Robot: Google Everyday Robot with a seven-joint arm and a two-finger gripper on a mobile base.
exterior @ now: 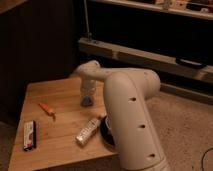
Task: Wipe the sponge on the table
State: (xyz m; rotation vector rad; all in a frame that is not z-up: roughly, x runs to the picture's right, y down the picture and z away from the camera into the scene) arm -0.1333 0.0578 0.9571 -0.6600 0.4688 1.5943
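The sponge (pixel 87 102), a small blue-grey lump, rests on the light wooden table (pixel 55 95) near the middle of its far half. My gripper (pixel 87 98) points straight down onto it from above and is part open over the sponge, holding it against the wood. The white arm runs from the gripper back to the right and fills the foreground, hiding the table's right edge.
A thin orange-red item (pixel 46 108) lies left of the sponge. A white tube-shaped bottle (pixel 87 131) lies near the front, beside a black bowl (pixel 105 132) half hidden by the arm. A white, black and red object (pixel 30 135) sits at the front left corner. A dark shelf (pixel 150 55) stands behind.
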